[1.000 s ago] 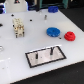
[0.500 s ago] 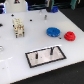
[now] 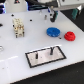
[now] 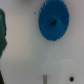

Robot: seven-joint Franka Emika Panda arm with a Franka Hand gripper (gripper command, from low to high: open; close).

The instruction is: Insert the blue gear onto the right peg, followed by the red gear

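The blue gear [image 3: 52, 32] lies flat on the white table, and the smaller red gear [image 3: 69, 36] lies just to the exterior view's right of it. Nearer the camera sits the white black-bordered plate [image 3: 33, 59] with the right peg [image 3: 51, 50] standing tall and a shorter stub [image 3: 38, 55] beside it. My gripper [image 3: 49, 15] hangs above the table behind the blue gear, apart from it. In the wrist view the blue gear [image 4: 53, 22] fills the upper part. One fingertip shows at the edge, with the gripper [image 4: 55, 79] open and holding nothing.
A cream and dark block stack [image 3: 18, 27] stands at the exterior view's left. A small white object [image 3: 1, 48] sits at the left edge. Clutter and the arm's body [image 3: 65, 5] line the back. A dark green shape [image 4: 2, 35] borders the wrist view.
The arm has shifted a little at the back of the table, toward the blue gear. Both gears and the plate have stayed where they were.
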